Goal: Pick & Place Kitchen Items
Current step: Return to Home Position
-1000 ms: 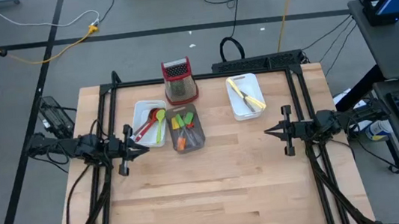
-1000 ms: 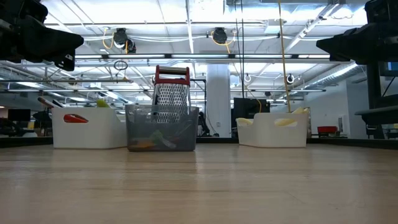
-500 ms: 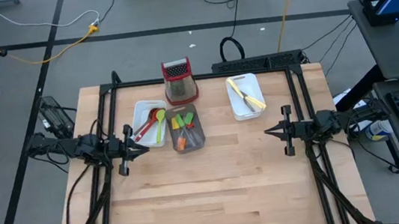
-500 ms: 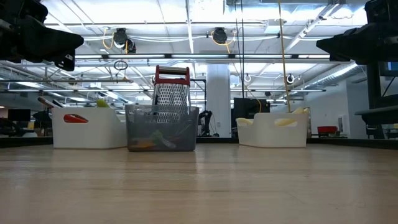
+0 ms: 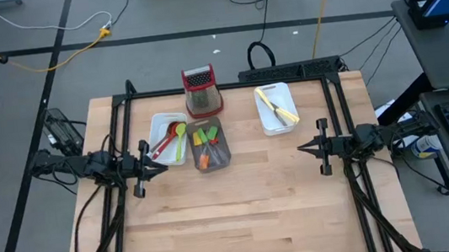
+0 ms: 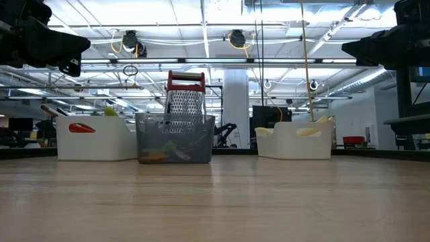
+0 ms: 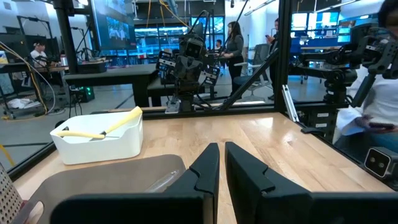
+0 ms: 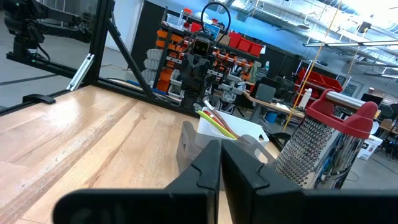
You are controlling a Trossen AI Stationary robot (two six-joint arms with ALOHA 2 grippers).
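Found the left gripper [image 5: 155,169] raised over the left side of the table [image 5: 243,217] and the right gripper [image 5: 301,147] over its right side, tips facing each other, well apart. Read both pairs of fingers, from the wrist views, as pressed together with a bare sliver between, pinching nothing.

Counted 3 containers at the far side. Saw red and green spoons [image 5: 172,140] in the left white tray [image 5: 156,122], small spatulas [image 5: 202,137] in the dark bin [image 5: 212,168] just beside it, and yellow and pale utensils [image 5: 277,107] in the right white tray [image 5: 271,124]. Noted the box grater [image 5: 201,90] behind the bin. Judged every utensil in view as already put away.

Judged the return home as nearly or fully done. Advised, for any travel left: slow, level motion, wrists high, no dip toward the 3 containers, no sweep near the grater, fingers closed, both arms settled evenly at their own sides.
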